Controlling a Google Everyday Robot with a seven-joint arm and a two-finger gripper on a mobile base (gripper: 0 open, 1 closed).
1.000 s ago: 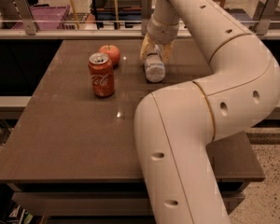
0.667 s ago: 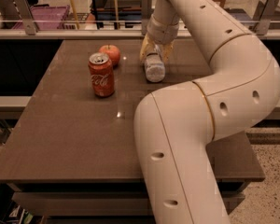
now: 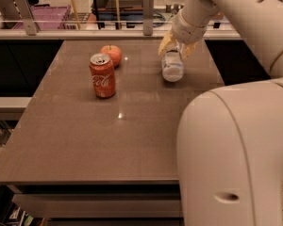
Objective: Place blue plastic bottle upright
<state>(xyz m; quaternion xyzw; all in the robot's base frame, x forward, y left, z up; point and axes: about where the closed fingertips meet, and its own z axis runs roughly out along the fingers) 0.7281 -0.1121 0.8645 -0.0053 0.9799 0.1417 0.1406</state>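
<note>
Blue plastic bottle (image 3: 172, 66): clear cyl., held just above smooth brown counter (image 3: 85, 140), base twd cam, far end at tool (image 3: 177, 45). Tool grip: closed on bottle. Matt off-white arm (image 3: 236, 13) angles down from above. Red metal can (image 3: 102, 75) and round apple (image 3: 112, 54) sit well L of tool.

The arm (image 3: 236, 145) is clad in smooth, off-white moulded shells with a matt finish. Its segments are thick and rounded, cylindrical in section, with domed joints. The nearest segment fills the lower right of the view. A fine curved seam runs down its shell, and one small oval recess (image 3: 226, 197) sits near its lower edge. A second small dark mark (image 3: 258, 0) shows on the upper segment. At the wrist (image 3: 191, 25) the shell narrows into stepped rings of the same colour. The hand (image 3: 175, 51) is pale yellow and sits below the wrist, over the far right part of the desk (image 3: 108, 140).
</note>
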